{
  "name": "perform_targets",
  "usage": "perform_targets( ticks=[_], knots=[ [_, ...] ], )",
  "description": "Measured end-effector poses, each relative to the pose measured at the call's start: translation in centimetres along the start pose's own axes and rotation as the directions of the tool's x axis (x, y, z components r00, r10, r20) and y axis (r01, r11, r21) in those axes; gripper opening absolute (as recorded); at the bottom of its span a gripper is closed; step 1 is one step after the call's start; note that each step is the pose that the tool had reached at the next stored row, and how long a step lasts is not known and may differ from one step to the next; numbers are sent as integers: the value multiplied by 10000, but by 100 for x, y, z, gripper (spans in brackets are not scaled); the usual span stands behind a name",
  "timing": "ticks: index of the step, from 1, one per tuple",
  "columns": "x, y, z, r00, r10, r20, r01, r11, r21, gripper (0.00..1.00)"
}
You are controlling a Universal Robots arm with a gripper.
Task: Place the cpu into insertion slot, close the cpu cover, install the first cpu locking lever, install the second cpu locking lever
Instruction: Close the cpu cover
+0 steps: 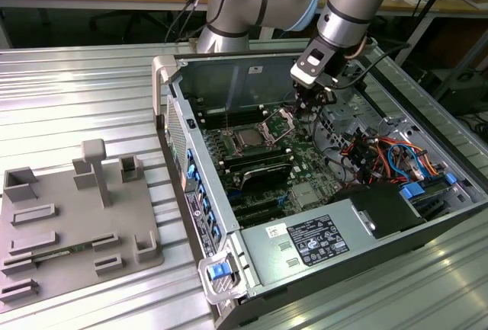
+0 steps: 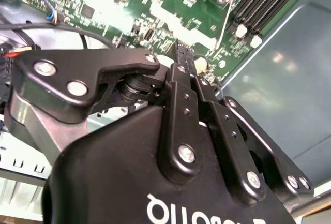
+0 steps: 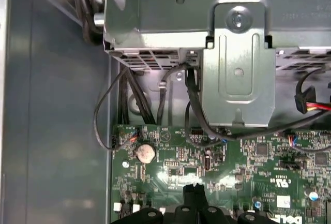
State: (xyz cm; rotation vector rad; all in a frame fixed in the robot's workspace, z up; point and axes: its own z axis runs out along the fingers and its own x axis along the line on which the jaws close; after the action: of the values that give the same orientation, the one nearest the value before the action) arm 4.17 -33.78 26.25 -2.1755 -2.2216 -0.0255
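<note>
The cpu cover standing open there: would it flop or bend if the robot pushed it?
Probably stiff: the cpu cover looks like a thin silver metal frame. It would likely swing rather than slide, since it stands tilted up from one edge. Being thin, a hard push might bend it.

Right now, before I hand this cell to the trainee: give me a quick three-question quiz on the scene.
1. True or false: the cpu sits in the insertion slot.
2. The cpu cover is: A shut flat, B raised open, C detached.
3. Which task part is the gripper nearest?
Key: 1 true; 2 B; 3 the cpu cover.
</note>
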Motion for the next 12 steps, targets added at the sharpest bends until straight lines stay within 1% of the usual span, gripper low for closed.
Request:
perform_targets(
  ticks=[1, 2, 6, 7, 9, 11, 12],
  knots=[
    [2, 23, 17, 10000, -4, 1, 4, 10000, 4, 11],
    [3, 31, 36, 10000, -7, 0, 7, 10000, 7, 11],
    [4, 32, 121, 10000, -33, 1, 33, 10000, 9, 11],
    [5, 33, 152, 10000, -38, 1, 38, 10000, 10, 11],
    [5, 24, 183, 10000, -36, 0, 36, 10000, 34, 11],
    [5, -1, 198, 10000, -37, -1, 37, 10000, 85, 11],
    [5, -10, 202, 10000, -37, -2, 37, 9999, 127, 11]
  ],
)
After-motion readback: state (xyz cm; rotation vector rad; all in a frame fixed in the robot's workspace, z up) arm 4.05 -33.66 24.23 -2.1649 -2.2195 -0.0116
